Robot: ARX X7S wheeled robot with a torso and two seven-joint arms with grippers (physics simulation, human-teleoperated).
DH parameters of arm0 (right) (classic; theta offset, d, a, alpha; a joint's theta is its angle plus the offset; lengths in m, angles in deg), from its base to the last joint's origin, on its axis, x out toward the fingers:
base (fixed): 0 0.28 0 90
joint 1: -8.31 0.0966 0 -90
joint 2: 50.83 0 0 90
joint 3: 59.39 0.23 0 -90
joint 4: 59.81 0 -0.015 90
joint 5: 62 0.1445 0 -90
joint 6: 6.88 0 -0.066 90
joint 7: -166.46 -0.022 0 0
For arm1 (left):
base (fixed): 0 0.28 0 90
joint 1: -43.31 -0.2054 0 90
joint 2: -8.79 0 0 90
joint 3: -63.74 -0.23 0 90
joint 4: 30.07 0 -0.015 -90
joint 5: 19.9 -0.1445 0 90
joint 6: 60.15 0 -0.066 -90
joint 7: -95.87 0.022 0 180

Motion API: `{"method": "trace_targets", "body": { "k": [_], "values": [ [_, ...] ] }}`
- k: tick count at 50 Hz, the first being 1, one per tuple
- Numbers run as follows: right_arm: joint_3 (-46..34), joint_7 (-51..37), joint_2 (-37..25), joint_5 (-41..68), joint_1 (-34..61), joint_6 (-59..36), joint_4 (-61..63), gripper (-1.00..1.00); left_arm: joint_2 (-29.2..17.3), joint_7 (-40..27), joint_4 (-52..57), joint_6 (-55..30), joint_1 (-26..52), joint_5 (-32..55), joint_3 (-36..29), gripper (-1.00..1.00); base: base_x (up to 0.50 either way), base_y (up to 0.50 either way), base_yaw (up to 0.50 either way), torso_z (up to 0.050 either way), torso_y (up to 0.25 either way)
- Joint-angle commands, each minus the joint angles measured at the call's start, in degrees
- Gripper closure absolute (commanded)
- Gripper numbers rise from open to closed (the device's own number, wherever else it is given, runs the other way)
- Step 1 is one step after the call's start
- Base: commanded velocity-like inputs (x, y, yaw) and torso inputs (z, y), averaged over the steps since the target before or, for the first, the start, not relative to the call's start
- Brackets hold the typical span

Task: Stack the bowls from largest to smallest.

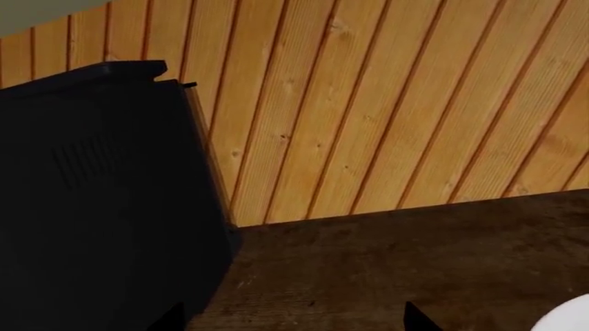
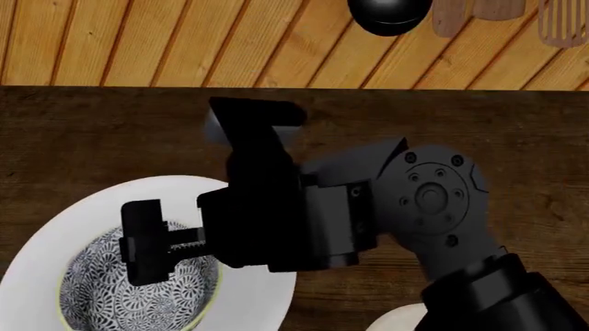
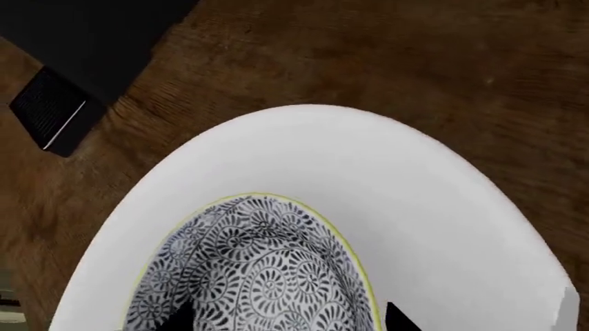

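The large white bowl (image 2: pixel 262 307) sits on the dark wooden table, with the small blue-grey floral bowl (image 2: pixel 138 296) inside it. Both show in the right wrist view, the white bowl (image 3: pixel 368 172) around the floral bowl (image 3: pixel 262 269). No strawberry mark shows. My right gripper (image 2: pixel 138 241) hovers open over the floral bowl. In its wrist view the gripper (image 3: pixel 287 318) has one tip over the floral inside and the other past the yellow-green rim. A cream rim (image 2: pixel 396 321) of the medium bowl peeks from under my right arm. My left gripper (image 1: pixel 294 318) is open and empty over bare table.
A large black box (image 1: pixel 92 193) stands against the wooden plank wall (image 1: pixel 368 103), close beside my left gripper. It also shows in the right wrist view (image 3: pixel 74 41). A white bowl edge (image 1: pixel 566 317) shows at the corner. A black round item (image 2: pixel 388 14) and utensils (image 2: pixel 497 10) hang on the wall.
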Motion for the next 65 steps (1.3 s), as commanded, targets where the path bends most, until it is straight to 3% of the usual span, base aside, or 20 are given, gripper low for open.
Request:
{"method": "trace_targets", "body": {
  "k": [1, 14, 20, 25, 30, 35, 40, 43, 47, 51, 55, 65],
  "values": [
    [0.65, -2.82, -1.6, 0.01, 1.78, 0.79, 3.44, -1.0, -0.23, -0.07, 0.13, 0.11, -0.32, 0.51, 0.24, -1.0, 0.0, 0.0, 0.0, 0.0, 0.0],
    [1.16, -4.92, -3.67, 1.17, 1.38, 1.34, 7.44, -1.0, -0.5, -0.21, 0.02, 0.45, -0.59, 0.85, 0.49, -1.0, 0.0, 0.0, 0.0, 0.0, 0.0],
    [3.54, -13.9, -8.54, 11.63, -0.19, 1.89, 17.33, -1.0, -0.58, -0.27, -0.39, 0.84, -0.76, 0.79, 0.52, -1.0, 0.0, 0.0, 0.0, 0.0, 0.0],
    [5.83, -21.86, -16.15, 20.42, -1.58, 3.57, 29.75, -1.0, -0.49, -0.23, -1.96, 2.33, -1.31, -0.3, -0.57, -1.0, 0.0, 0.0, 0.0, 0.0, 0.0],
    [8.61, -30.13, -27.76, 31.33, -3.16, 8.32, 40.92, -1.0, -0.52, -0.52, -1.56, 1.61, -0.94, 0.42, 0.16, -1.0, 0.0, 0.0, 0.0, 0.0, 0.0],
    [14.25, -32.95, -38.34, 37.41, -9.04, 12.38, 51.14, -1.0, -0.67, -0.3, -1.75, 1.76, -1.31, 0.67, 0.5, -1.0, 0.0, 0.0, 0.0, 0.0, 0.0],
    [24.43, -32.19, -50.52, 39.27, -22.2, 14.2, 59.38, -1.0, -0.29, -0.98, -1.21, 1.25, -1.01, 0.98, -0.16, -1.0, 0.0, 0.0, 0.0, 0.0, 0.0],
    [38.44, -30.45, -56.31, 39.81, -36.66, 13.74, 60.97, -1.0, -0.4, -1.06, -1.63, 2.0, -1.48, 0.29, -0.87, -1.0, 0.0, 0.0, 0.0, 0.0, 0.0],
    [61.81, -35.92, -55.66, 45.19, -53.07, 6.79, 59.27, -1.0, -0.14, -1.32, -0.93, 1.24, -1.05, 1.1, -0.97, -1.0, 0.0, 0.0, 0.0, 0.0, 0.0],
    [75.99, -43.87, -53.24, 51.65, -65.0, -1.55, 56.27, -1.0, -0.48, -0.95, -0.65, 1.61, -1.54, 1.24, -1.13, -1.0, 0.0, 0.0, 0.0, 0.0, 0.0],
    [80.35, -45.77, -52.58, 52.14, -68.3, -6.2, 54.43, -1.0, -0.55, -1.03, -0.57, 1.77, -1.7, 1.29, -1.07, -1.0, 0.0, 0.0, 0.0, 0.0, 0.0],
    [79.3, -44.41, -49.45, 46.58, -69.9, -13.03, 52.2, -1.0, -0.64, -1.22, -0.58, 2.41, -1.89, 1.09, -2.2, -1.0, 0.0, 0.0, 0.0, 0.0, 0.0]
  ]
}}
